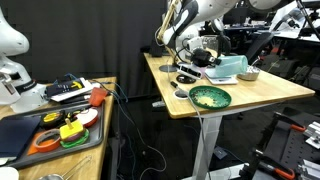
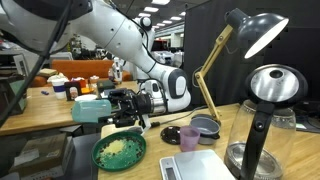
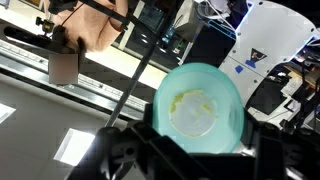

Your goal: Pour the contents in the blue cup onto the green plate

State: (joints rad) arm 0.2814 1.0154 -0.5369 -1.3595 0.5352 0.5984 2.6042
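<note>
The gripper (image 2: 108,108) is clamped on the pale teal plastic tumbler (image 2: 88,110), which lies on its side in the air, straight out ahead of the jaws. Right beneath the jaws sits the round dark green plate (image 2: 97,152), with the heap of pale yellowish loose bits (image 2: 120,150) on it. The wrist view shows a few stray bits (image 3: 193,108) clinging inside the tumbler. I'd worry those could fall beyond the plate's rim if the tumbler swings off while tilted. The hold seems close to the tumbler's edge, so it might slip. The forearm reaches in level, its fingers pointing sideways, not down.
</note>
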